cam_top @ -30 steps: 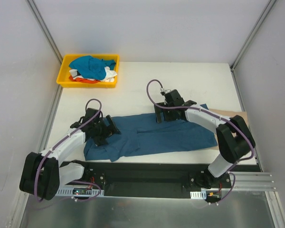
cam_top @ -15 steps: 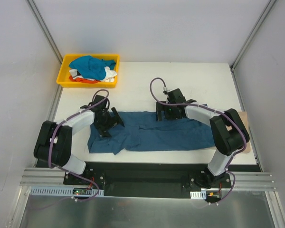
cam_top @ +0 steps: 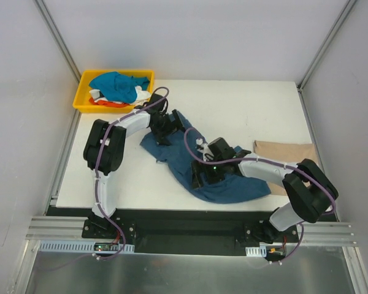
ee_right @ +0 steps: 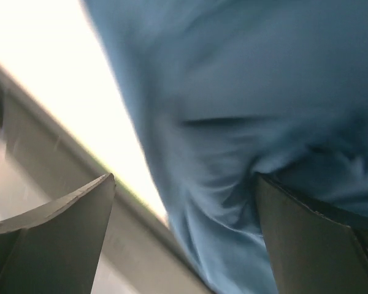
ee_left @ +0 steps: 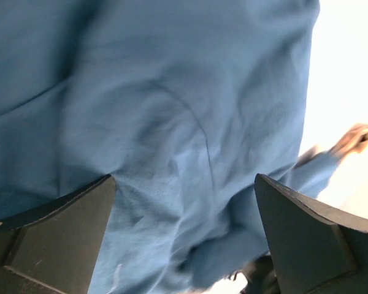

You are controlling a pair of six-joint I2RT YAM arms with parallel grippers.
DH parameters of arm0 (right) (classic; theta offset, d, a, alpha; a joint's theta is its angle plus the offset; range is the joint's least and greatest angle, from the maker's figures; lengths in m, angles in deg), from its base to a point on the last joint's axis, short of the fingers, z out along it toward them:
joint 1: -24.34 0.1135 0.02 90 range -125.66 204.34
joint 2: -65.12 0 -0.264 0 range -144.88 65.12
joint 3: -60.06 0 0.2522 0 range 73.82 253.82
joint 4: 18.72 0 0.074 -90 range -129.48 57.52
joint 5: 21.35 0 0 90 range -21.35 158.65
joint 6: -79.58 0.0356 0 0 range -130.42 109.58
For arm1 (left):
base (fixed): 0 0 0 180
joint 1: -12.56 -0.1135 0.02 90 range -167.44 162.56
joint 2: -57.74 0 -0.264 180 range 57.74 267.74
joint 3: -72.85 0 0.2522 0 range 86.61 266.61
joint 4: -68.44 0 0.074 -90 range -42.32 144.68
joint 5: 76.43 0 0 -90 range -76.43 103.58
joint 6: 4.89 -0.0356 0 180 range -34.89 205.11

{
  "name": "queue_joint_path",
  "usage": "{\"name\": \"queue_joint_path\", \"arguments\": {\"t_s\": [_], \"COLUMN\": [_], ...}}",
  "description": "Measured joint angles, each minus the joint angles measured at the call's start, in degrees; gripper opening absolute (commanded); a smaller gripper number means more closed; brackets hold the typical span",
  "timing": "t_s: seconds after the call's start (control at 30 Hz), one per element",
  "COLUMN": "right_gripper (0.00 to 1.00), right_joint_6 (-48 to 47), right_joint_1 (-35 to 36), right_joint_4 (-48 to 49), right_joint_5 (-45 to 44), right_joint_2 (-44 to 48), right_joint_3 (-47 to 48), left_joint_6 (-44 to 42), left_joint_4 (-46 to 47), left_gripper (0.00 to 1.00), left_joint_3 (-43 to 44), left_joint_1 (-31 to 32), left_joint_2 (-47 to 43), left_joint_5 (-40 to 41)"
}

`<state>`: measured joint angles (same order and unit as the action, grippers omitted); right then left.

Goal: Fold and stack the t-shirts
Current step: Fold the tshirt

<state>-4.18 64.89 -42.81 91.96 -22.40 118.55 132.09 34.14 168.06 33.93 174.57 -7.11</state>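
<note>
The white surface (cam_top: 251, 104) carries the dark teal-blue t-shirt (cam_top: 184, 156), which lies bunched in a diagonal band rather than spread flat, so I judge that the folding proper has not started. One end sits under the left end effector (cam_top: 164, 127), the other under the right end effector (cam_top: 199, 176), and the cloth between them is slack and rumpled. Both end effectors have their fingers spread wide with cloth across the gap, pinching nothing that I can see; probably they press down to shift or smooth it. The tan-beige t-shirt (cam_top: 288, 152) lies flat, well apart to the right of the right end effector, likely as the base of the stack. Beyond the left end effector, the yellow tray (cam_top: 83, 103) holds the other t-shirts (cam_top: 116, 84) in a heap, waiting.
</note>
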Motion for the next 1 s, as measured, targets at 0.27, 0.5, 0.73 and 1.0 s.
{"name": "queue_joint_path", "arguments": {"t_s": [0.27, 0.5, 0.73, 1.0], "right_gripper": [0.97, 0.97, 0.97, 0.97], "right_joint_6": [-0.52, -2.82, -6.10, -8.59], "right_joint_1": [8.07, 7.96, 6.64, 6.29], "right_joint_4": [-4.96, -11.63, -18.64, -18.29], "right_joint_5": [6.45, 0.90, -11.19, -18.01], "right_joint_2": [4.48, 10.73, 14.95, 4.79], "right_joint_3": [0.00, 1.51, 5.66, 18.67], "left_joint_6": [-0.57, -4.63, -9.38, -10.27], "left_joint_4": [2.82, 5.73, 3.06, 2.84], "left_gripper": [0.99, 0.99, 0.99, 0.99], "left_joint_3": [14.80, 10.43, -4.15, -16.59], "left_joint_1": [3.08, 3.45, 3.34, 3.37], "left_joint_2": [10.40, 7.50, -7.74, -29.38], "left_joint_5": [-3.56, -2.93, 4.76, 13.75]}}
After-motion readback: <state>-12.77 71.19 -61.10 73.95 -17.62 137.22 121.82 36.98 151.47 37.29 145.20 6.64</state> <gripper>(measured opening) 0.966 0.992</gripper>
